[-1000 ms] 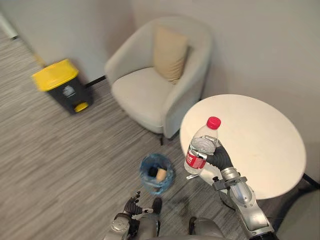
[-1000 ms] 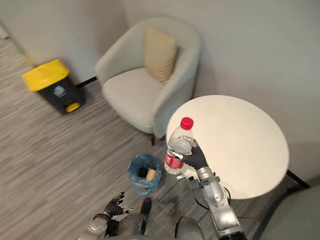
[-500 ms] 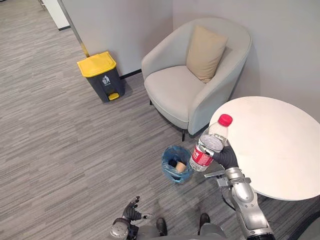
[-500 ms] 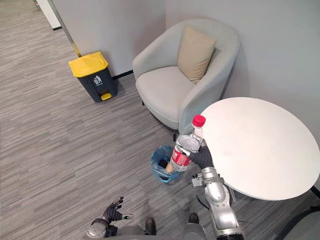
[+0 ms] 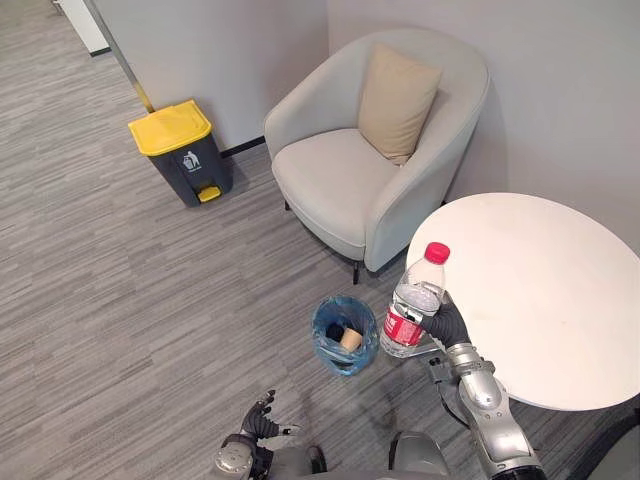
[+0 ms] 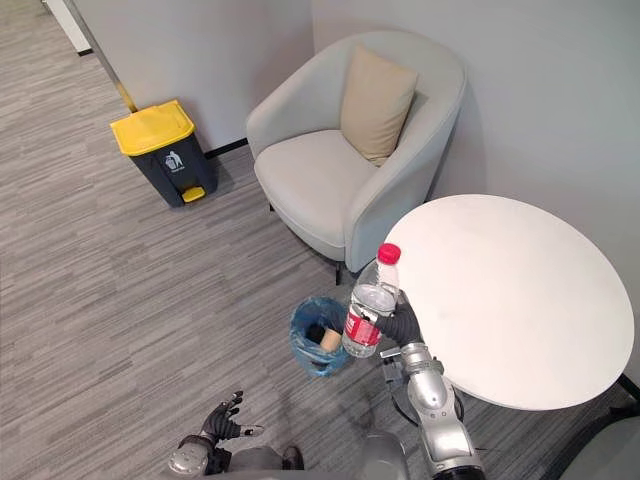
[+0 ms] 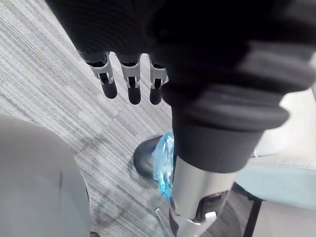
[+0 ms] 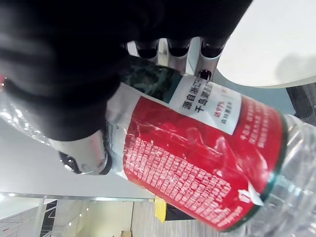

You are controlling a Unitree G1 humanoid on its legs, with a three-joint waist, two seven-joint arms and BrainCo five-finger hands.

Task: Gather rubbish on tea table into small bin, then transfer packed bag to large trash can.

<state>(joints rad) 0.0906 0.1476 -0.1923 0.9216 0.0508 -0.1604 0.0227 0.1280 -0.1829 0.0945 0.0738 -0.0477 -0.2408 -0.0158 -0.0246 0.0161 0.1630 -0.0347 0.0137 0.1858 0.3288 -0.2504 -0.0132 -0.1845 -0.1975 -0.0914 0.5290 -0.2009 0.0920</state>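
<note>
Left eye view: right hand [image 5: 446, 322] wrapped round a clear water bottle [image 5: 414, 301] with red label, red cap uppermost, body tilted a little. Bottle is held in the air at the near edge of the round white table [image 5: 560, 290], on the side facing the small bin [image 5: 343, 336]. Bin lined with a blue bag, standing on the carpet just off the table; a paper cup [image 5: 350, 340] and something dark inside. Pale armchair [image 5: 345, 180] with tan cushion [image 5: 398, 88] behind the bin. Large trash can [image 5: 181, 151], dark with yellow lid, against the wall, well apart from bin. Left hand [image 5: 259, 418] well above the floor, fingers spread, holding nothing.

Right eye view: same layout. Here the bottle's base falls closer to the bin's rim, and more bare tabletop shows to the right.

Left wrist view: fingers [image 7: 130, 83] hang straight and loose over the carpet; a patch of the blue bag shows beyond them.

Right wrist view: very close. Fingers [image 8: 177, 50] and thumb clamp the bottle at its label; the table's edge lies past them.
</note>
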